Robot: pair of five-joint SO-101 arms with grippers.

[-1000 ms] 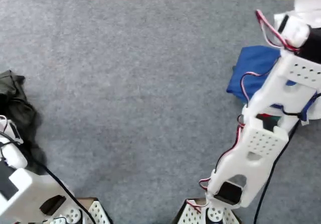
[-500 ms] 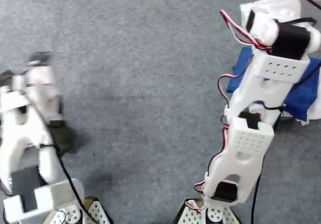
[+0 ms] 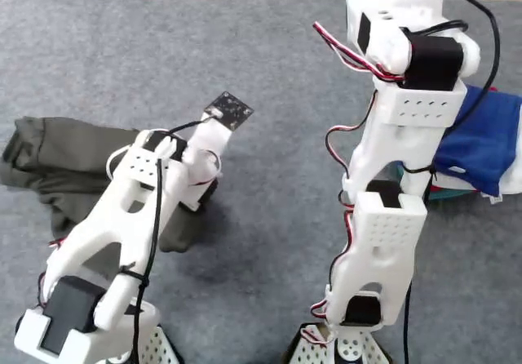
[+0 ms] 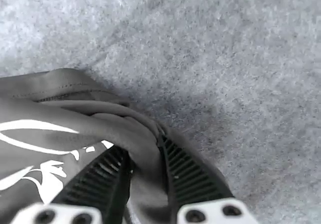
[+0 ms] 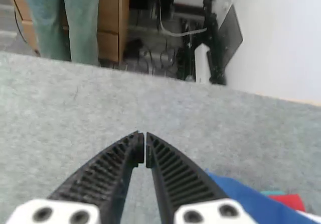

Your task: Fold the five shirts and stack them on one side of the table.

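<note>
Grey felt covers the table (image 3: 269,95) under both my arms. My left gripper (image 4: 145,146) is clamped on a bunched fold of the olive shirt (image 4: 60,113), the cloth pinched between my two fingers. The rest of that shirt (image 3: 65,156) lies crumpled on the felt behind and to the outer side of this gripper. My right gripper (image 5: 140,144) has its fingertips pressed together with nothing between them, held above the felt and pointing toward the table's far edge. The blue shirt (image 3: 481,139) lies folded on top of a pile just beside that arm, on its outer side.
</note>
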